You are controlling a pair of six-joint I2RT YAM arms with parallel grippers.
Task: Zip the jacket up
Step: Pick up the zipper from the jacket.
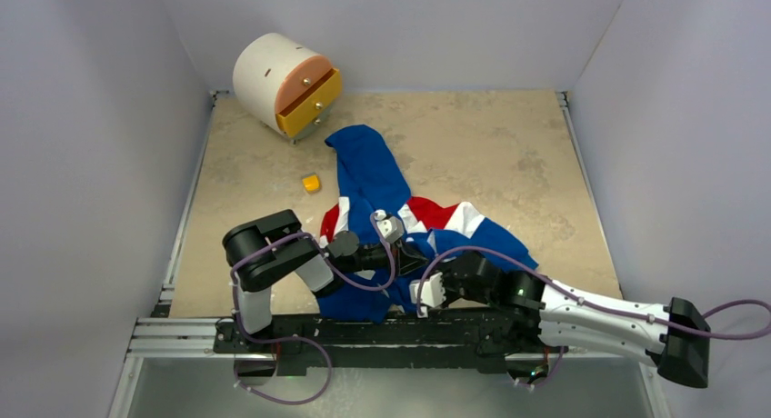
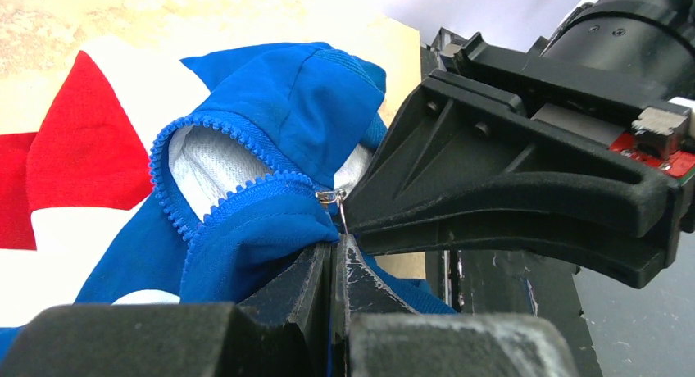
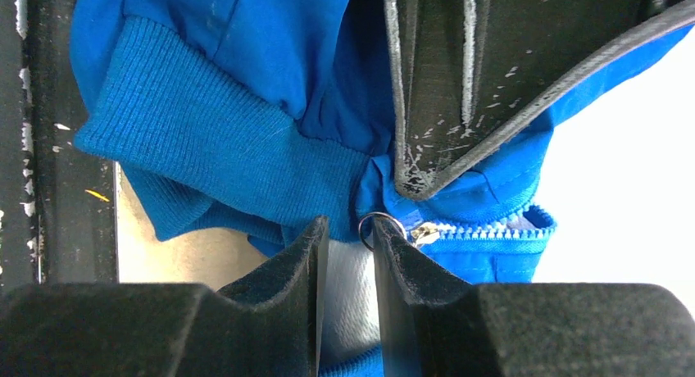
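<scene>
Since the right jaws stand slightly apart at the pull ring (image 3: 377, 223) without pinching it, the ring may be missed on closing; the cloth clamped in the left jaws could be tugged free; the blue, red and white jacket (image 1: 368, 168) is spread crumpled on the counter (image 1: 491, 145) near the arms, zip open.

Both arms are bolted to a black base rail (image 1: 364, 332); the left arm (image 1: 273, 254), at the rail's left end, has glossy black joint housings and pale grey links; the right arm (image 1: 591, 313), toward the rail's right end, has a long white link with small dark dots; purple cables (image 1: 473, 249) loop above the rail; matte black fingers (image 3: 434, 82) bear white scuffs.
</scene>
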